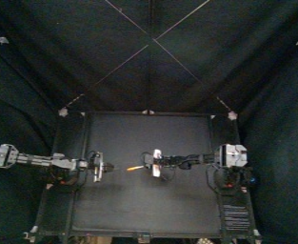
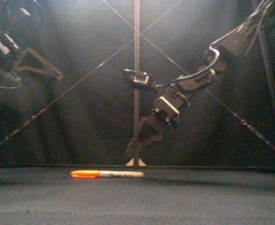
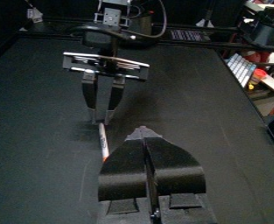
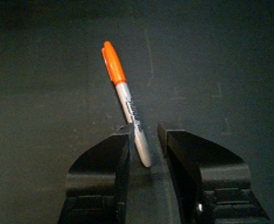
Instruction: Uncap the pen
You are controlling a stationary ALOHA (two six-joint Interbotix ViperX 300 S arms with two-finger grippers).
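Pen (image 2: 108, 174) flat mid-tabletop (image 2: 221, 198), orange cap (image 4: 112, 59) pointing left | right hand (image 4: 144, 131) apart, straddling the barrel (image 4: 132, 109) end | left hand (image 3: 147, 133) pinched together, empty, off left | looks light, stiff, slick, may roll: clamp barrel, pull cap straight

A flat, matte black table (image 1: 126, 205) with a squarish top carries the scene. Black cloth curtains (image 1: 62, 57) hang behind its back edge and close in along its left and right edges.

Overhead, level front, wrist close-ups; common pen (image 2: 106, 174)
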